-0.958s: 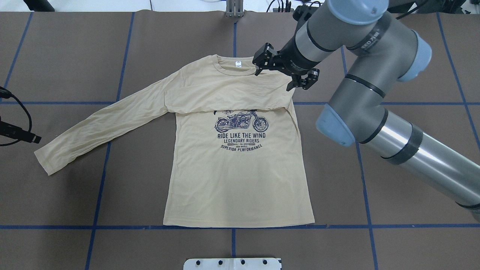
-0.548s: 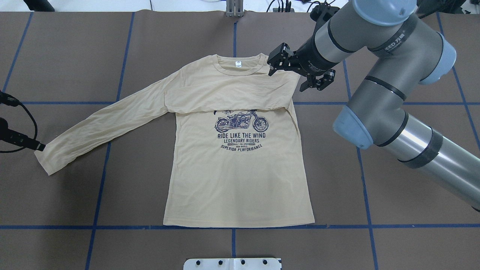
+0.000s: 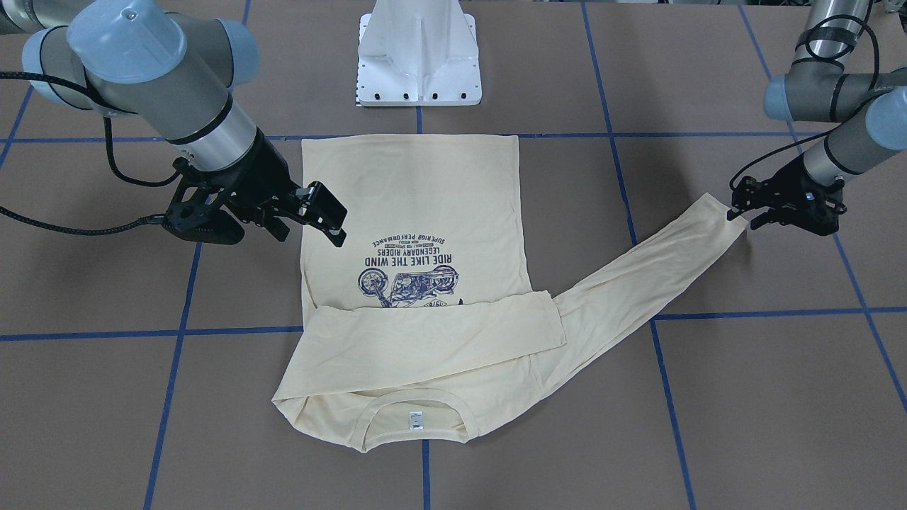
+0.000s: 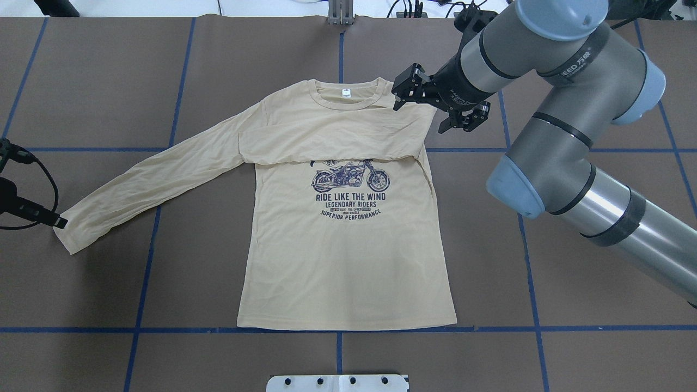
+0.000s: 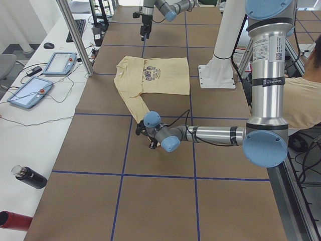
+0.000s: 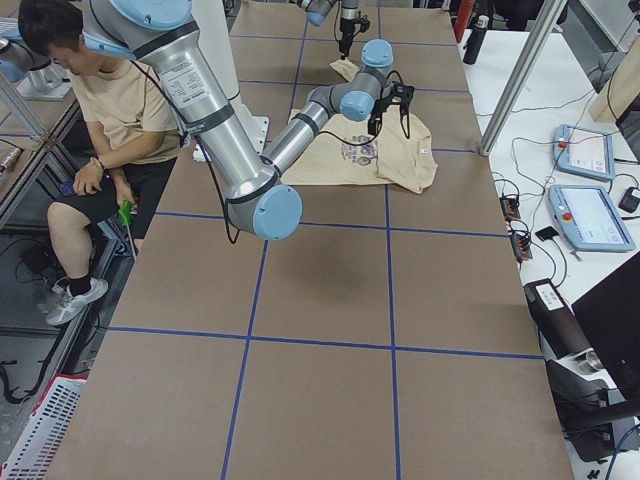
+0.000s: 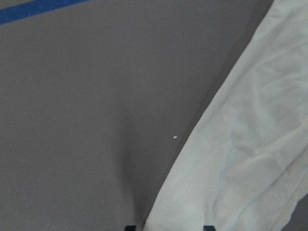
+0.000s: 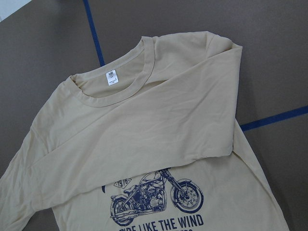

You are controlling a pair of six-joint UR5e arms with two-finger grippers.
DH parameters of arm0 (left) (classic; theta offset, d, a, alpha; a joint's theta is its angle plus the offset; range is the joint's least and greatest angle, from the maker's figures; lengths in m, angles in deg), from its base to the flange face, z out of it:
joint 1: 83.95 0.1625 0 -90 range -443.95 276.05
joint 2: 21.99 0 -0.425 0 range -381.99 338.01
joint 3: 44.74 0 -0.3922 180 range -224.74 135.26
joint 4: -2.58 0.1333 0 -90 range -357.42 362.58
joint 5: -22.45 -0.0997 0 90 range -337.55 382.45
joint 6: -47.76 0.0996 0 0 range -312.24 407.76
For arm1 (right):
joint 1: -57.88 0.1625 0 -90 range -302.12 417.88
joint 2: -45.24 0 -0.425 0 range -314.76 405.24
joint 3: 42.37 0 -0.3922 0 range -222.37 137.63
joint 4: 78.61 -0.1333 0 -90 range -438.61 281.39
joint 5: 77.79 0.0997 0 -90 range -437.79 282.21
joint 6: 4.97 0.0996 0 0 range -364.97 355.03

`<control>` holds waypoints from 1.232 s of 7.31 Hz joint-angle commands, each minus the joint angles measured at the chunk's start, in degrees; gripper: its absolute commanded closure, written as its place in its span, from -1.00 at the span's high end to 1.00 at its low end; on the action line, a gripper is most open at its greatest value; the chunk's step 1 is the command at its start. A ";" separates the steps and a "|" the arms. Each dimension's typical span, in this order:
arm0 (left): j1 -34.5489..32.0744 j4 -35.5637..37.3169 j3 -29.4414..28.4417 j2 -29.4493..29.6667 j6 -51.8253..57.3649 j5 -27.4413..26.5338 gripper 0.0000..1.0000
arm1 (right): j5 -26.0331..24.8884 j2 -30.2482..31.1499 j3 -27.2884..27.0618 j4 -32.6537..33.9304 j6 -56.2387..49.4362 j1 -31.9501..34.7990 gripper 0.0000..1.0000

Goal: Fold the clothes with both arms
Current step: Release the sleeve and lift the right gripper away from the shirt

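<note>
Thin pale cream-yellow long-sleeved T-shirt [image 4: 348, 261] lies flat on the brown counter [image 4: 81, 81], probably limp and light, best pinched at a hem: my left end effector [image 3: 740, 207] straddles the outstretched cuff [image 3: 716, 212], spread; my right end effector [image 4: 433, 106] hovers spread near the shoulder.

By the right pincer [image 4: 416, 118], the T-shirt [image 4: 343, 261] is thin, matt, faintly creased cloth. The desk [image 4: 190, 272] around it looks like matt brown paper; the pincer itself is matt black.
</note>
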 commanded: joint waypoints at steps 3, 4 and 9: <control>0.02 -0.25 -0.54 -0.24 0.15 0.03 -0.06 | -2.22 -0.06 0.18 -0.09 0.01 -1.25 0.99; 0.02 -0.25 -0.63 -0.24 0.06 -0.06 -0.49 | -2.31 -0.06 0.18 -0.09 0.01 -1.34 0.99; -0.41 0.45 7.65 -0.50 -1.69 1.68 -1.00 | -2.40 0.64 0.27 -0.18 -0.16 -1.87 0.99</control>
